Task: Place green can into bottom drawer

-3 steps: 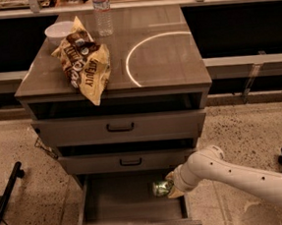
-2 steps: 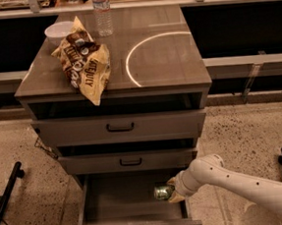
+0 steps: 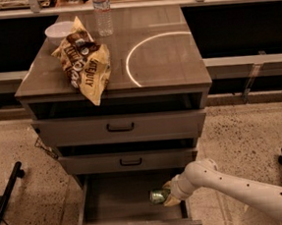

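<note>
Three drawers stack in the cabinet (image 3: 176, 62). The top drawer (image 3: 120, 128) and the middle drawer (image 3: 130, 161) show only their fronts, each with a black bar handle. The bottom drawer (image 3: 119, 205) is pulled out toward the camera.

A white arm (image 3: 236, 185) reaches in from the lower right corner of the view and crosses the bottom drawer's right edge. Its gripper (image 3: 167, 197) is inside the tray near the right wall, fingers clamped on the can (image 3: 158, 196). The can lies sideways with a silver end facing left. Whether it touches the drawer floor cannot be told.

On the cabinet top, a bottle (image 3: 102, 12) stands at the back edge and a bowl (image 3: 59, 32) sits by the back left corner. A bag (image 3: 84, 60) lies along the left side with its tip over the front edge. A white ring (image 3: 126, 66) marks the right half.
</note>
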